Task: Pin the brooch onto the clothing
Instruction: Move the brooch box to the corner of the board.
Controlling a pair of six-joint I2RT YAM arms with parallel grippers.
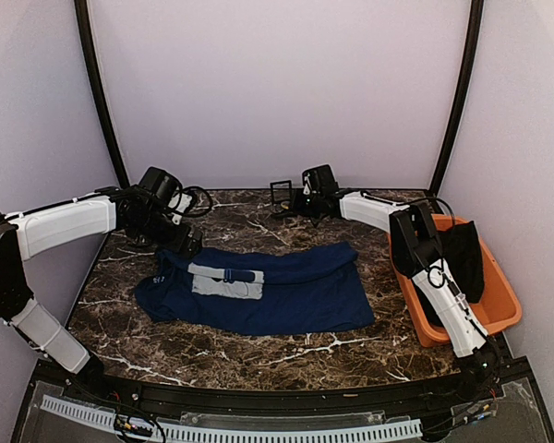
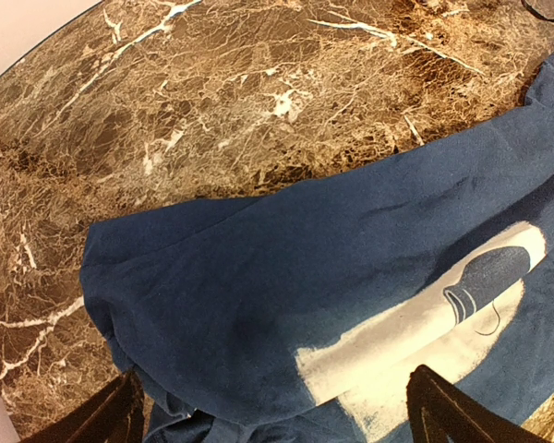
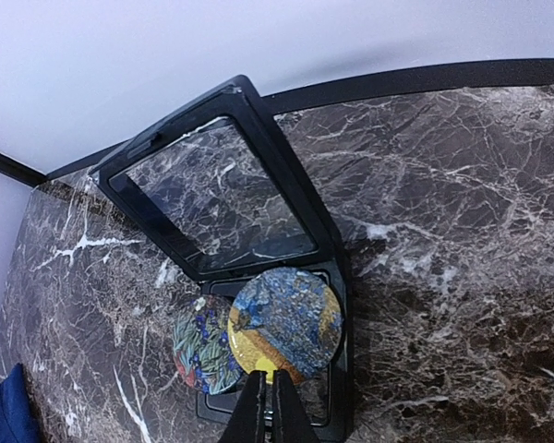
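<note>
In the right wrist view my right gripper (image 3: 266, 377) is shut on the lower edge of the brooch (image 3: 286, 318), a round badge with a blue and yellow painted face. The brooch sits tilted over the base of a small open black case (image 3: 282, 161), partly overlapping a second round floral badge (image 3: 201, 349). The clothing (image 1: 295, 286), a navy T-shirt with a pale print (image 1: 226, 281), lies flat mid-table. My left gripper (image 2: 277, 415) hangs open just above the shirt's (image 2: 286, 268) left part, beside the print (image 2: 415, 332). From above, the right gripper (image 1: 291, 205) is at the table's back by the case (image 1: 281, 192).
An orange bin (image 1: 499, 305) stands at the right edge with a black garment (image 1: 463, 258) draped in it, close behind the right arm. Flat walls enclose the marble table (image 1: 258, 351) on three sides.
</note>
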